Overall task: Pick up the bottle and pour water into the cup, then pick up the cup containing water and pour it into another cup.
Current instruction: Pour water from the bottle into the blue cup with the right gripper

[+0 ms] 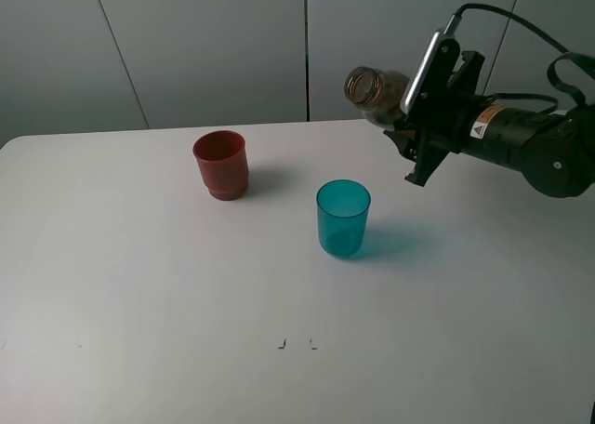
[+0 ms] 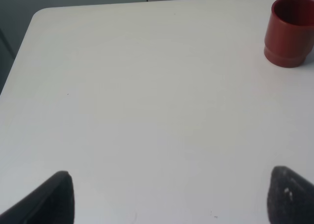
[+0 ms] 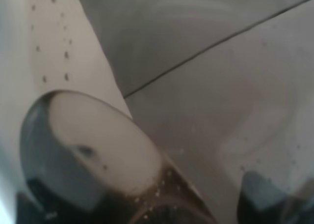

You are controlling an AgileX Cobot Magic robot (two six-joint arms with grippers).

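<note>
My right gripper clamps the bottle, tipped sideways in the air near the cup; my left gripper stands wide.

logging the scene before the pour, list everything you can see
bottle: 1, smoky grey-brown, held tipped in the air, right of and behind the teal cup
teal cup: 1, translucent teal, upright near mid-table
red cup: 1, red-brown, upright, left of and behind the teal cup
table: 1, white, under both cups
wall panels: grey, behind the table
right gripper: 1, black, shut on the bottle
left gripper: 1, black, open, empty, over bare table
</note>
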